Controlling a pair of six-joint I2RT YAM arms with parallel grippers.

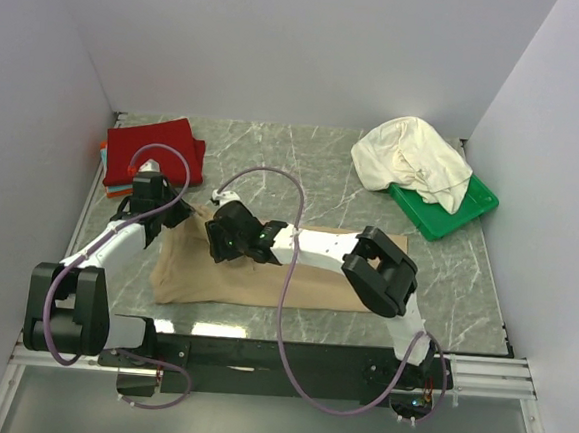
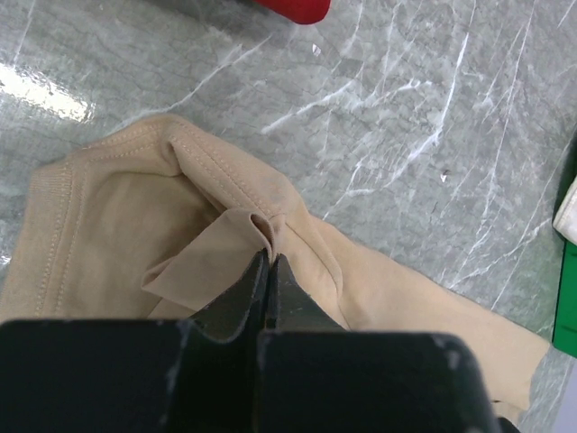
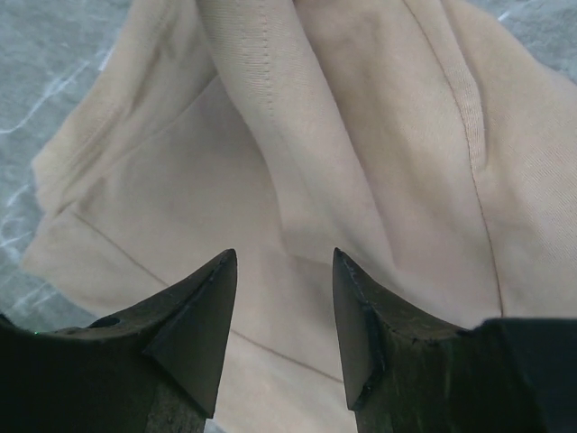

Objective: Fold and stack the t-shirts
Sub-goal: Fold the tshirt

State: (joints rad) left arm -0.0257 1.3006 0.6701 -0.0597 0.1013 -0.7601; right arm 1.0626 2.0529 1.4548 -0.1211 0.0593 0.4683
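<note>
My left gripper (image 2: 270,266) is pinched closed on a fold of the tan t-shirt (image 1: 214,283) near its collar, I judge to carry that edge over into a fold. My right gripper (image 3: 284,289) hovers above the same shirt, fingers spread, holding nothing. The shirt lies mid-table. A folded red t-shirt (image 1: 152,151) sits far left.

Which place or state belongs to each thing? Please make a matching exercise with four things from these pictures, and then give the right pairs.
Things:
1. tan t-shirt
2. cream t-shirt
3. red t-shirt
4. right jaws

Places or states:
A. folded, in the far left corner
B. open, above tan cloth
C. heaped, partly on the green tray
D. pinched by the shut left jaws

Pairs: 1-D, 2-C, 3-A, 4-B
</note>
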